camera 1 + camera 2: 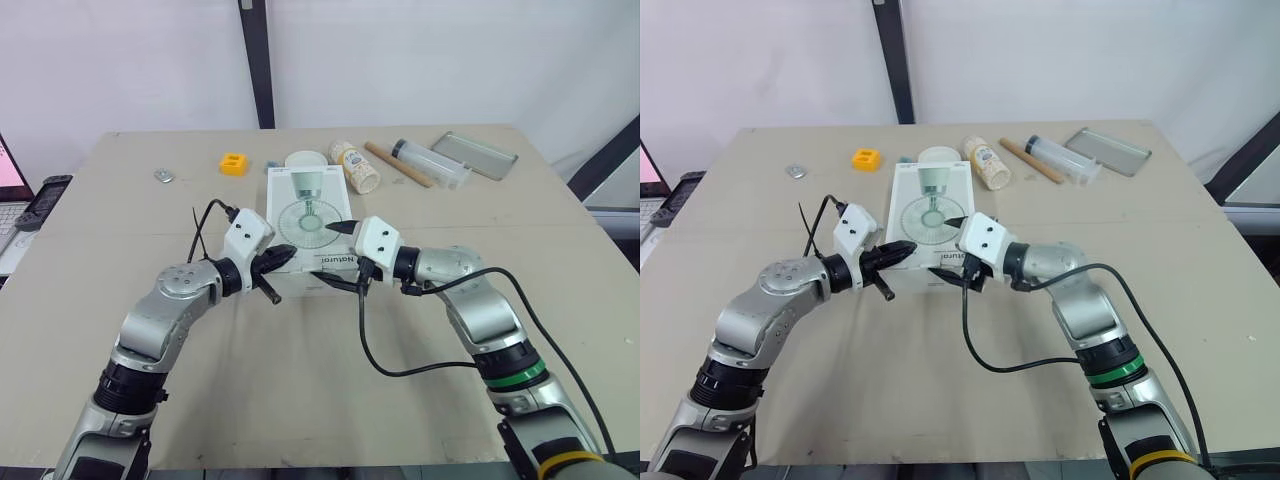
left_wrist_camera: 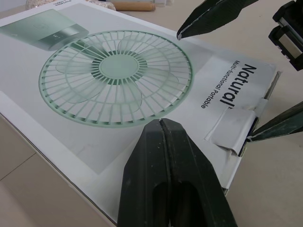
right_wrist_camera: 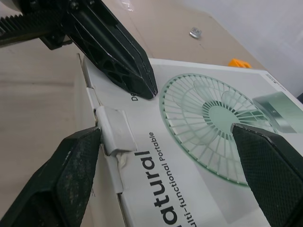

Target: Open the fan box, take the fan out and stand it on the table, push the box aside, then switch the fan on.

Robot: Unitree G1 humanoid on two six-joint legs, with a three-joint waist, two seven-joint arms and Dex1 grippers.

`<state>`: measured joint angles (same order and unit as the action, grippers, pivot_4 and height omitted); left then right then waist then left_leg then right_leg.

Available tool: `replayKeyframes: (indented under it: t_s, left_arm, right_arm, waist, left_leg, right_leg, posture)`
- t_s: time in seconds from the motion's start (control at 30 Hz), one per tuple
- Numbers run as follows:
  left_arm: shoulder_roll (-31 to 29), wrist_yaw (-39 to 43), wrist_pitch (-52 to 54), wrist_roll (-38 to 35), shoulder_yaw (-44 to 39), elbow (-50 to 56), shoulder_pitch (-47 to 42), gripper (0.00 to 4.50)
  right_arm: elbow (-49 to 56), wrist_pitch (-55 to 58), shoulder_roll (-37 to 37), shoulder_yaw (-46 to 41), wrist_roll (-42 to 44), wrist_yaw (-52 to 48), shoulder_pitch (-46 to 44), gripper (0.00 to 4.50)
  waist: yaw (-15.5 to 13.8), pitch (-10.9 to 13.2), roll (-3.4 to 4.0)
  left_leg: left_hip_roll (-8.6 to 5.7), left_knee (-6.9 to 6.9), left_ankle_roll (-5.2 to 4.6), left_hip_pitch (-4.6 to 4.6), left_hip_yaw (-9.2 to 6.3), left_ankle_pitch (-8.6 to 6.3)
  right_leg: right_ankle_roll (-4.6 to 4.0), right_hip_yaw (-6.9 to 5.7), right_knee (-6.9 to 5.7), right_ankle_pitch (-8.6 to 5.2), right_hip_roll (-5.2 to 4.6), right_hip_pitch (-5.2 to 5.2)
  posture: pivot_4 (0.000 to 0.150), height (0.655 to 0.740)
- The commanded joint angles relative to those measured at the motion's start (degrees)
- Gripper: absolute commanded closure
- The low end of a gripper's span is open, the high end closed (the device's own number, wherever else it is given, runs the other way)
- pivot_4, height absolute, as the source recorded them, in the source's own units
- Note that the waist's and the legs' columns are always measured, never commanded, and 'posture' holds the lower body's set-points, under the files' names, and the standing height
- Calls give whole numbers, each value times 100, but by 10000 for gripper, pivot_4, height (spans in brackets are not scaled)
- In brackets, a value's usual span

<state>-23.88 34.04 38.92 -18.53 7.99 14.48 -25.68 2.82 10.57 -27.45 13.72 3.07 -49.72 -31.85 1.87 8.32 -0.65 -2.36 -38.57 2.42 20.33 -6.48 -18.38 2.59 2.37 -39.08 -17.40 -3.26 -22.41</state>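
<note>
The box (image 1: 308, 215) is laid flat at the middle of the surface (image 1: 140, 230), its long axis running away from the robot and its tabbed end flap (image 2: 234, 135) turned toward it. That near end is flanked by both hands. The right hand (image 1: 333, 256) is held with fingers apart, one beside the flap and one above the top. The left hand (image 1: 283, 257) is closed, empty, at the near left corner. The box, white with a green fan printed on it, is judged still shut.

**Inspector:** Arm casings?
**Assistant:** Silver-grey shells on left arm (image 1: 160, 320) and right arm (image 1: 478, 305); black joints, white wrist housings (image 1: 246, 237), black cables (image 1: 372, 352).
**Inspector:** Markings?
**Assistant:** Right forearm: green ring (image 1: 514, 377), yellow band (image 1: 568, 463). Black fingers (image 2: 170, 189), left gripper (image 2: 161, 122) and right gripper (image 3: 165, 130).
</note>
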Motion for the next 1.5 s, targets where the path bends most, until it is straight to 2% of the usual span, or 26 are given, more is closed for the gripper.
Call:
replayKeyframes:
  t_s: [0.03, 0.73, 1.13, 1.5]
  left_arm:
    - [-40, 4, 186, 75, 127, -132, 162, 44760]
    - [-2, 64, 124, 134, 220, -181, 237, 44760]
    - [31, 25, 139, 135, 191, -185, 254, 44760]
    - [39, 2, 177, 135, 173, -162, 265, 44760]
  right_arm:
    - [48, -116, 21, -48, -33, 68, -87, 0]
    - [-154, -537, 46, -707, 78, 655, -653, 0]
    - [841, 411, -499, -524, 1140, -647, 224, 0]
    - [1322, 700, -989, -272, 1300, -1205, 1097, 0]
  waist:
    - [0, 0, 0]
    - [1, 0, 0]
    - [-1, -1, 0]
    - [-36, -1, 0]
  left_leg:
    - [0, 0, 0, 0, 0, 0]
    - [0, 2, 1, -1, 1, 1]
    - [2, 1, -1, -1, 0, 0]
    - [0, 1, -1, -3, -3, -1]
  right_leg:
    - [0, 0, 0, 0, 0, 0]
    - [0, 2, 0, 0, -1, -1]
    - [0, 6, 2, 0, -1, 3]
    - [1, 4, 3, 0, -1, 8]
  posture:
    - [1500, 7400]
    - [1500, 7400]
    - [1500, 7400]
    - [1500, 7400]
